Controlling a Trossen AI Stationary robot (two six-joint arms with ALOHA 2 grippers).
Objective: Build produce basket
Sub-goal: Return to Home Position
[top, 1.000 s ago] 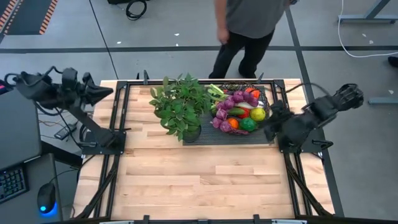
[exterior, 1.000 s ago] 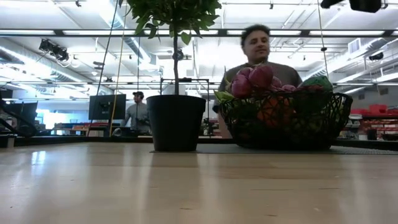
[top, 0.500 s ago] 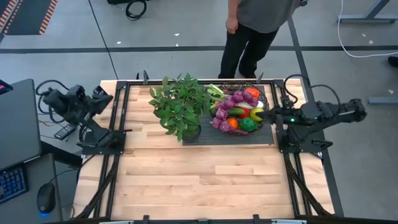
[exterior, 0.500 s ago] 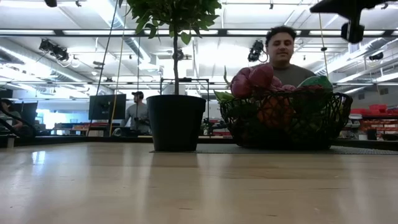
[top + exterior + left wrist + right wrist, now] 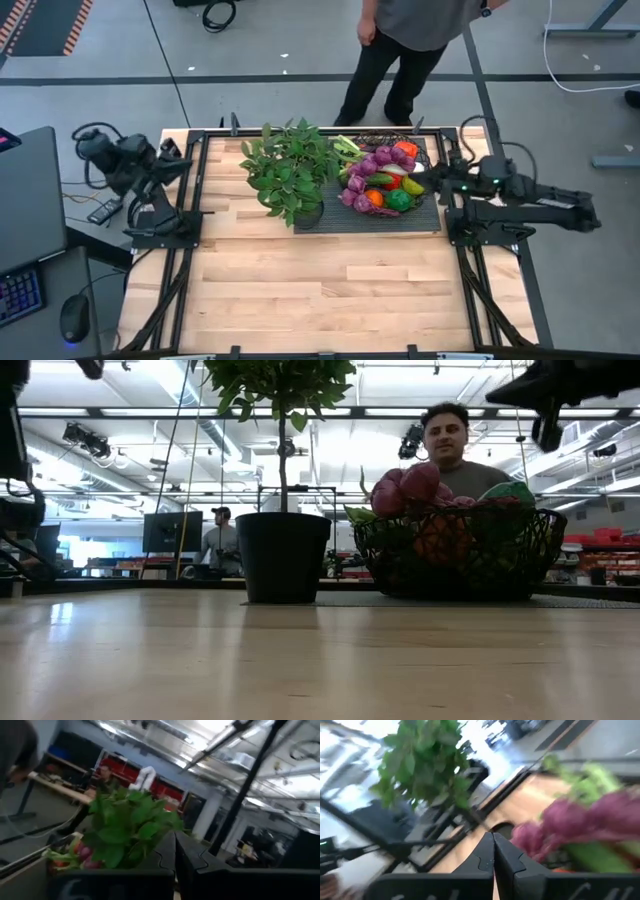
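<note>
Basket (image 5: 535, 550): likely stiff, light wire; grip rim.
Left end effector (image 5: 175, 836): closed, empty, well apart.
Right end effector (image 5: 493, 836): closed, empty, beside basket.

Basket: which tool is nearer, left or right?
Right. The right tool is close beside the basket on its right side; the left tool is off the table's left edge, beyond the potted plant.

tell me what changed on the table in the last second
Both arms moved. The left gripper moved down a little. The right arm stretched out rightward, with the right gripper near the basket. Both are shut and empty. The person behind shifted sideways. The basket, produce, potted plant and mat stayed put.
</note>
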